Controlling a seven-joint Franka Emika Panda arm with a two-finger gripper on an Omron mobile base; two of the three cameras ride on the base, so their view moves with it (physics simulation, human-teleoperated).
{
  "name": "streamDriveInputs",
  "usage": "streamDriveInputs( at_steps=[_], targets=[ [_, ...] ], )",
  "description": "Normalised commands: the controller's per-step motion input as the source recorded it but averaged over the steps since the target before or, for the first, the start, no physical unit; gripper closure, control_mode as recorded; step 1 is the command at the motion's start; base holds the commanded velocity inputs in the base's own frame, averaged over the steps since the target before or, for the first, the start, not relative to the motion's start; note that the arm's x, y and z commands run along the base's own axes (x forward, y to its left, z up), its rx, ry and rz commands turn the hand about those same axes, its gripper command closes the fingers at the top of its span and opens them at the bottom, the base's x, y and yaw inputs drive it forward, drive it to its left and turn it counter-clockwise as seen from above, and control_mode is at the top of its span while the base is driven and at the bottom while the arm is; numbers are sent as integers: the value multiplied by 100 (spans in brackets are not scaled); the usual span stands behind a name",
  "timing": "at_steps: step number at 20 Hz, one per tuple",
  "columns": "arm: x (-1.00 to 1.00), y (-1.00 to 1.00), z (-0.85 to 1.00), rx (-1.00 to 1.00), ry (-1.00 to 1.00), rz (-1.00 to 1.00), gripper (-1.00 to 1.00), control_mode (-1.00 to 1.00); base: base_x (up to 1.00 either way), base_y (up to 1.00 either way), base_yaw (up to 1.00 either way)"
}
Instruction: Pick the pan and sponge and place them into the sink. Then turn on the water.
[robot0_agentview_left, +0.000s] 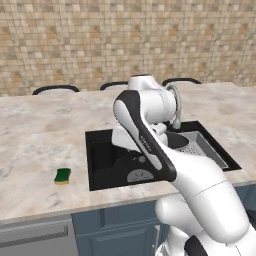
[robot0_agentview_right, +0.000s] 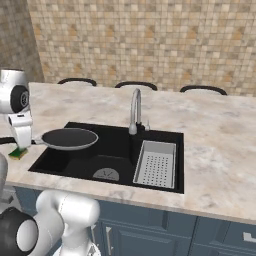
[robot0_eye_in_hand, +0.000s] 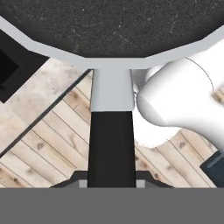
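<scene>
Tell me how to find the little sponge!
Look at the big black sink in the marble counter. On the counter beside the sink's left edge lies the sponge. It is a small block, green on top and yellow underneath, far smaller than the round black pan.

The beige marbled worktop (robot0_agentview_right: 210, 145) held a black sink (robot0_agentview_right: 150, 134) recessed in it; a green-topped sponge (robot0_agentview_left: 62, 175) lay flat on it, left of the basin.
</scene>
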Motion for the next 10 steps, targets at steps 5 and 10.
streamDriveInputs(
  at_steps=[5, 10],
  targets=[
    [14, -3, -15, 3, 10, 0, 100, -100, 0, 0, 0],
    [20, 11, -17, 0, 5, 0, 100, -100, 0, 0, 0]
  ],
)
